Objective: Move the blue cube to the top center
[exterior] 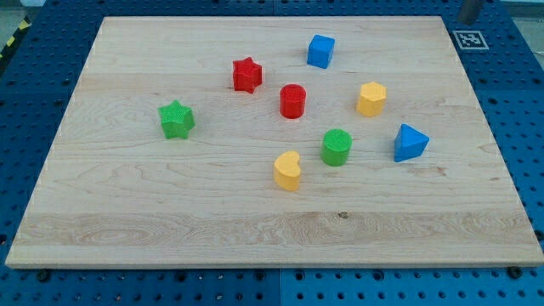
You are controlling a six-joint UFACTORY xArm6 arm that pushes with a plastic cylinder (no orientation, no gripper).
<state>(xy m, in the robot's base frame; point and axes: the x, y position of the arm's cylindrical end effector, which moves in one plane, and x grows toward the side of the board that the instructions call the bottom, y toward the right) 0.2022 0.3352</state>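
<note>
The blue cube [320, 51] sits on the wooden board [127, 204] near the view's top, a little right of centre. A red star [246, 75] lies to its lower left and a red cylinder [292, 100] below it. A yellow hexagonal block [371, 99] lies to its lower right. My grey tip [470, 9] shows at the view's top right corner.
A green star [177, 119] lies at the left. A green cylinder [337, 146], a yellow heart-like block [288, 170] and a blue triangular block [410, 143] lie lower down. A marker tag [468, 39] sits by the board's top right corner.
</note>
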